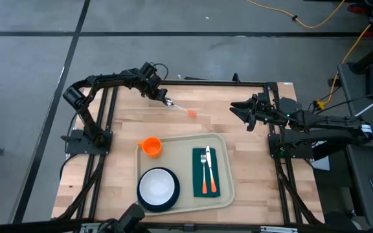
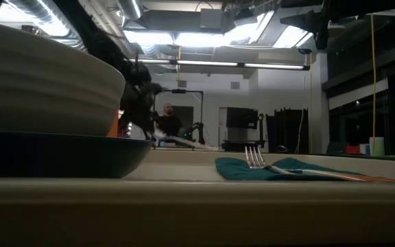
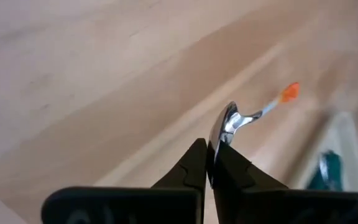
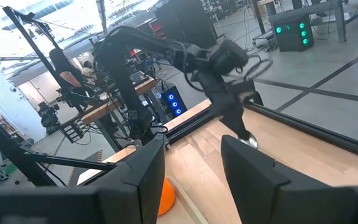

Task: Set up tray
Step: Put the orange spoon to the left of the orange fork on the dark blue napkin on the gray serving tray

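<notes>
- Gripping the spoon [image 1: 180, 107] by its metal bowl, the left gripper [image 1: 166, 101] stands at the far side of the wooden table [image 1: 118, 133]; its fingers are fully closed on the bowl, and the orange handle tip points to the right across the table.
- The tray [image 1: 224, 169], large, cream plastic with rounded corners and a raised rim, lies at the near middle of the table.
- On it are a white bowl on a dark plate [image 1: 158, 188], an orange cup [image 1: 151, 146] at its far left corner, and a dark green napkin [image 1: 206, 171] with a fork [image 1: 203, 169] and a knife [image 1: 210, 170], both orange-handled.
- The right gripper [image 1: 240, 108] waits at the far right with its fingers apart, holding nothing.
- To do this step well, I think the arm should lift the spoon straight up before it carries it, because the grip on smooth, curved metal is narrow and may slip or turn.
- The spoon probably belongs on the napkin beside the knife, parallel to it; a low and slow release would keep the soft cloth flat.
</notes>
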Available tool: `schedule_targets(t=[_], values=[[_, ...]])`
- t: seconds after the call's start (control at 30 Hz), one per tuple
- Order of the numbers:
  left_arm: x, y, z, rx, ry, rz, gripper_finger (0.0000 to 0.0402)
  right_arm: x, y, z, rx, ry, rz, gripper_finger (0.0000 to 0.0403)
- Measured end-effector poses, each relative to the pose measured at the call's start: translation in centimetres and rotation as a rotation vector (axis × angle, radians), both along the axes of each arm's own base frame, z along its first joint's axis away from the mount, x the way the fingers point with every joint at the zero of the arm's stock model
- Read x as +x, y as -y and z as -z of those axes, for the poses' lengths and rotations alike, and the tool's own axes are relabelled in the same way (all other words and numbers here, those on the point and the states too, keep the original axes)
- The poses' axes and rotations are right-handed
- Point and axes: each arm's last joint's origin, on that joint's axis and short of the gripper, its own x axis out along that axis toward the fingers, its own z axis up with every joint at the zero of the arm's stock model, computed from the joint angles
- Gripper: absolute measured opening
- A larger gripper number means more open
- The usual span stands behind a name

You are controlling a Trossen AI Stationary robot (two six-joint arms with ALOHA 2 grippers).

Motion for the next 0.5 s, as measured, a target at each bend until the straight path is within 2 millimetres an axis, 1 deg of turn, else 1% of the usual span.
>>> schedule_targets(t=[0.13,0.3,0.4,0.5], values=[[0.2,0.0,-2.8,0.035,0.063,0.050,0.0002,0.0,0.0,0.0,0.001,-0.001,0.000,0.0163],[0.5,0.3,-6.8,0.089,0.196,0.125,0.0002,0.0,0.0,0.0,0.002,0.001,0.000,0.0163],[1.2,1.0,-9.2,0.100,0.313,0.214,0.0002,0.0,0.0,-0.1,0.000,0.013,-0.011,0.0163],[2.3,2.1,-10.8,0.077,0.412,0.316,0.0002,0.0,-0.1,-0.3,-0.003,0.035,-0.033,0.0163]])
